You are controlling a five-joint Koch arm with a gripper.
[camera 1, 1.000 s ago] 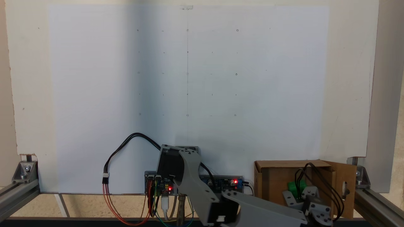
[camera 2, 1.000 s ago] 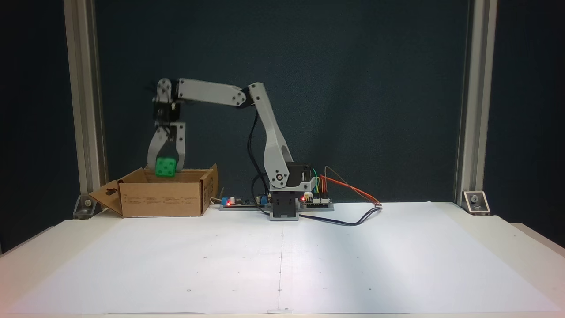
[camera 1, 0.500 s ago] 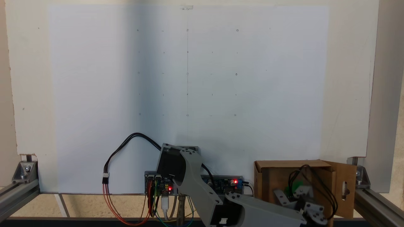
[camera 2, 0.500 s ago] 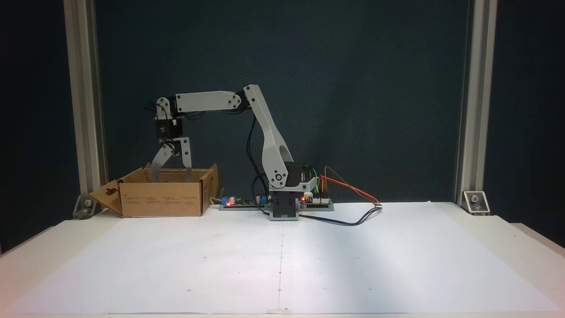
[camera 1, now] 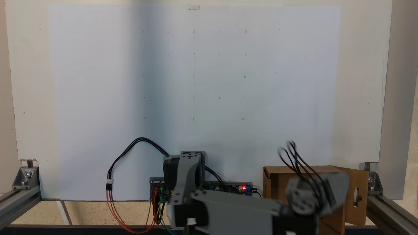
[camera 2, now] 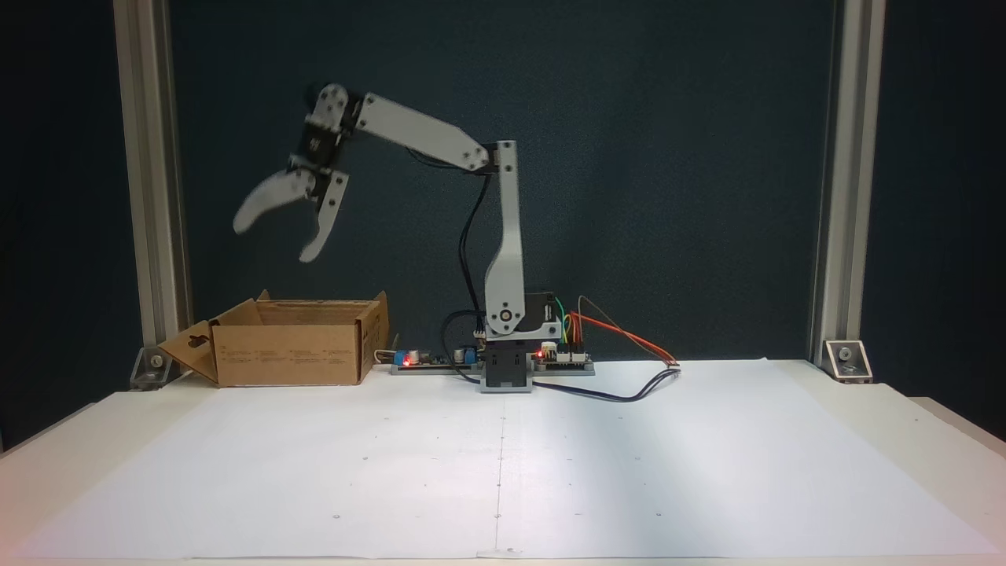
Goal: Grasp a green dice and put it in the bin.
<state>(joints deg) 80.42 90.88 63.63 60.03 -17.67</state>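
A large white paper sheet (camera 2: 503, 464), dotted with a faint grid of marks, covers a pale table (camera 2: 935, 428) set against a dark backdrop and flanked by aluminium frame posts (camera 2: 845, 181).

The gripper (camera 2: 271, 240), in smooth grey plastic with two curved, tapering fingers (camera 2: 259, 200), hangs in the air high above the cardboard box (camera 2: 291, 350) in the front fixed view, its jaws partly open and holding nothing. Behind it a black motor block and a flat grey forearm slope down to the elbow, where the upper arm stands nearly upright on its base (camera 2: 507, 369) at the back of the sheet. A row of circuit boards (camera 2: 428, 359) with red lights sits beside the base, and black, red, yellow and green wires (camera 2: 621, 369) trail off it across the paper.

The box is brown corrugated card, open at the top, with one flap (camera 1: 357, 195) folded outward showing an oblong slot. In the fixed view from above, the blurred wrist and its looping black cables (camera 1: 300, 163) cover much of the box opening, and the arm is cut off by the lower edge. The green dice cannot be made out in either fixed view; the box walls hide the interior from the front.
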